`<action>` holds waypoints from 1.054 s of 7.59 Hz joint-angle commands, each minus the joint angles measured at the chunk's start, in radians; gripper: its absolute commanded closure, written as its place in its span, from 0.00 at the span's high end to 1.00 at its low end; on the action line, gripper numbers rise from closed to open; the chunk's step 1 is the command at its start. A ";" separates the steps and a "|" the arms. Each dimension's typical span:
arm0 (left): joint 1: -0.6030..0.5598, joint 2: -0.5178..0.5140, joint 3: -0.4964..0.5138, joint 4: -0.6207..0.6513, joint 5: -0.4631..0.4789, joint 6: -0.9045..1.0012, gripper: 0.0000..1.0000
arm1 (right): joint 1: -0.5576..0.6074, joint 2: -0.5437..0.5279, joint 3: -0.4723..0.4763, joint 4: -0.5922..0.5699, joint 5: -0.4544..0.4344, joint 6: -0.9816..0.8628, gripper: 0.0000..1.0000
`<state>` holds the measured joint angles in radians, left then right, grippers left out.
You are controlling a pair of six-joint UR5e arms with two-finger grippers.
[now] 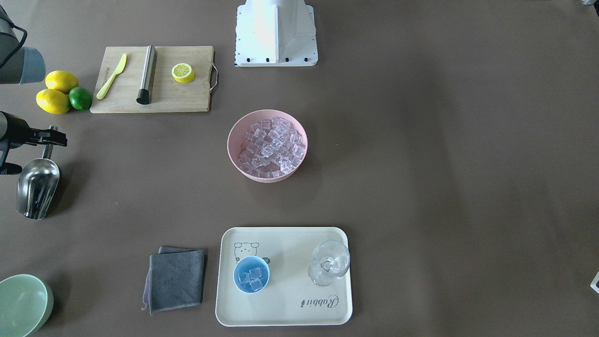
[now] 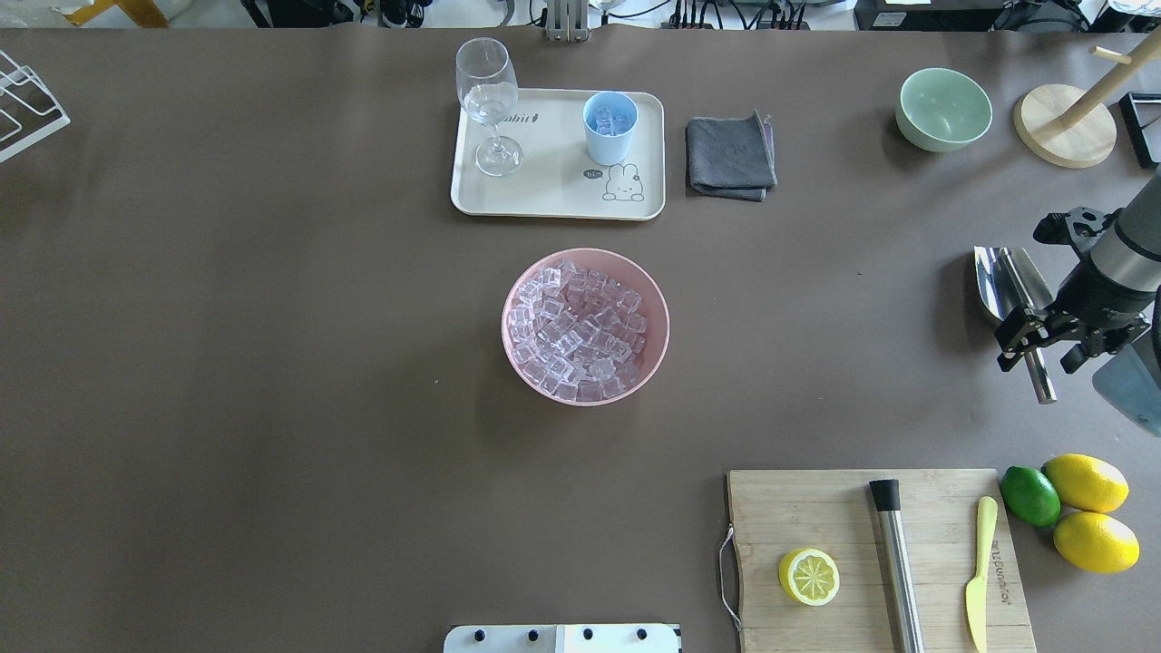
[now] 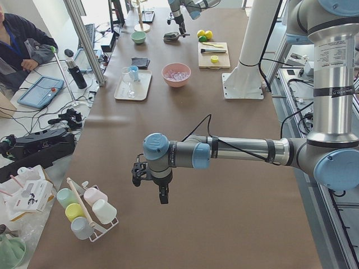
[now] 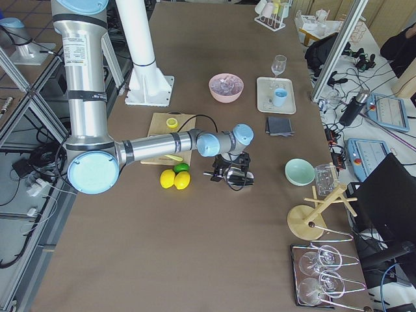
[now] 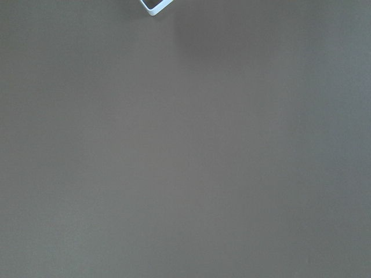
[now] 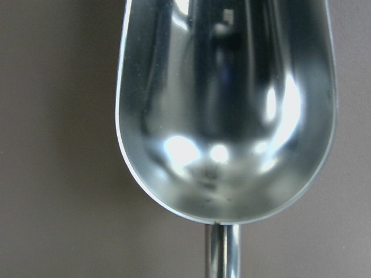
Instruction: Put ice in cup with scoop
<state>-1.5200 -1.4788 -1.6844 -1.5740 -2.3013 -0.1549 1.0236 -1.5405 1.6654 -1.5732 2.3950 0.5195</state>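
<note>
Here the right gripper (image 2: 1039,349) straddles the handle of the empty scoop (image 2: 1007,281), clamped or not unclear, well apart from the ice (image 2: 576,331); a loose hold risks swivelling and spilling before the cup (image 2: 609,122).

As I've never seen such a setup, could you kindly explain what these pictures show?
This is a two-armed robot at a brown table, filmed from above, from the front, from both ends and from each wrist. The right hand sits at the handle of the steel scoop; I cannot tell whether it grips. The scoop is empty. A pink bowl holds ice cubes; the blue cup on the tray already has a few. The left hand hangs over bare table.
</note>
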 commanded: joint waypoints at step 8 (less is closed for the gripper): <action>0.001 -0.002 -0.003 -0.001 -0.001 0.002 0.98 | 0.639 0.056 0.085 -0.318 -0.009 -0.590 1.00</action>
<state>-1.5199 -1.4793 -1.6857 -1.5764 -2.3025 -0.1535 1.5647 -1.4729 1.7550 -1.7855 2.3977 0.1475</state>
